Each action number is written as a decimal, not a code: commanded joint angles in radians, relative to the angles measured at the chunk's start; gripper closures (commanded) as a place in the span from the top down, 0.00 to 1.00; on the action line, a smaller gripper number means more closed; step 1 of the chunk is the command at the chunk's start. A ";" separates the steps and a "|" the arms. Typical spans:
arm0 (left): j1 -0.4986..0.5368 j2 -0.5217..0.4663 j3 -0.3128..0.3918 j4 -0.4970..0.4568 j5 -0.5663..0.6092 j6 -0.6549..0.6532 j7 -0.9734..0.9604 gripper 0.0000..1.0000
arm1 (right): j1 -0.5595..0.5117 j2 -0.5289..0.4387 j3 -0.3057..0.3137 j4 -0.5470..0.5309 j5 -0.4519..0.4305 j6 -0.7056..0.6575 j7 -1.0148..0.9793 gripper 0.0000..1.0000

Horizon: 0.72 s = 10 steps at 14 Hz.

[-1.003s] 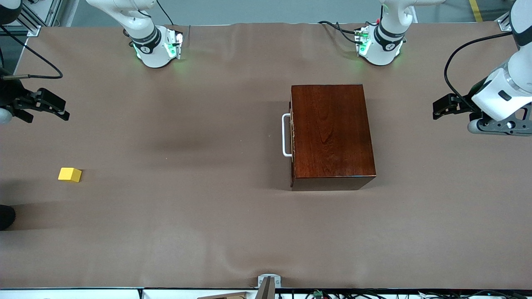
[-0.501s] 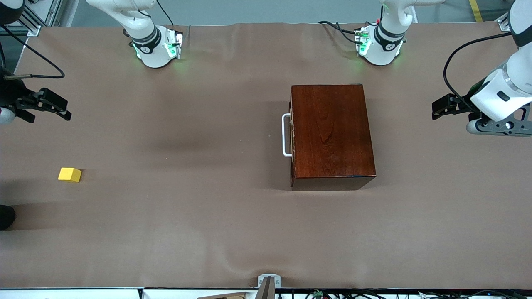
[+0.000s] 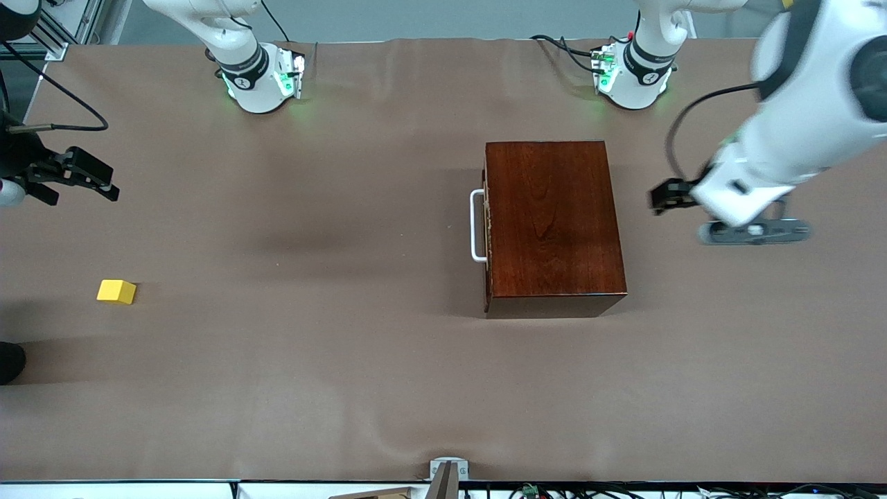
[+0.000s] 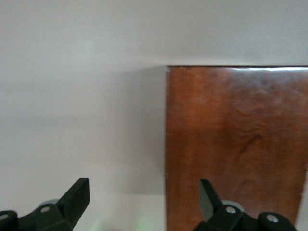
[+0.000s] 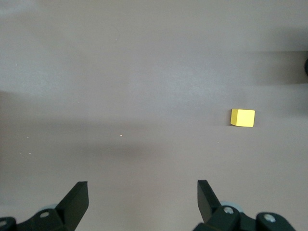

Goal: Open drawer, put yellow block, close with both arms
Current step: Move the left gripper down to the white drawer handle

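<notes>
The dark mahogany box [image 3: 554, 225] stands mid-table with the drawer pushed in. Only the drawer's white loop handle [image 3: 477, 225] shows, facing the right arm's end of the table. The yellow block [image 3: 116, 291] lies alone on the brown cloth near that end, also seen as the yellow block [image 5: 242, 117]. My right gripper [image 3: 109, 188] hangs open and empty over the cloth there, apart from the block; its fingers stand wide around nothing. My left gripper [image 3: 658, 197] hovers open and empty just off the box's handle-less end, with the left gripper [image 4: 144, 197] straddling the edge of the box [image 4: 236, 144].
The two round white bases with green lights, the right arm's base [image 3: 260, 80] and the left arm's base [image 3: 630, 76], stand along the table's back edge. A metal bracket [image 3: 447, 471] sits at the front edge. A dark object [image 3: 10, 360] pokes in beside the block's end.
The left arm has swung in from the table's end toward the box, bringing its gripper close to the box's handle-less end. The right gripper has barely shifted.
</notes>
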 commanded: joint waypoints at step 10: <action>-0.461 0.370 0.021 0.289 0.121 0.099 -0.580 1.00 | 0.008 0.012 0.000 0.012 0.000 -0.014 0.000 1.00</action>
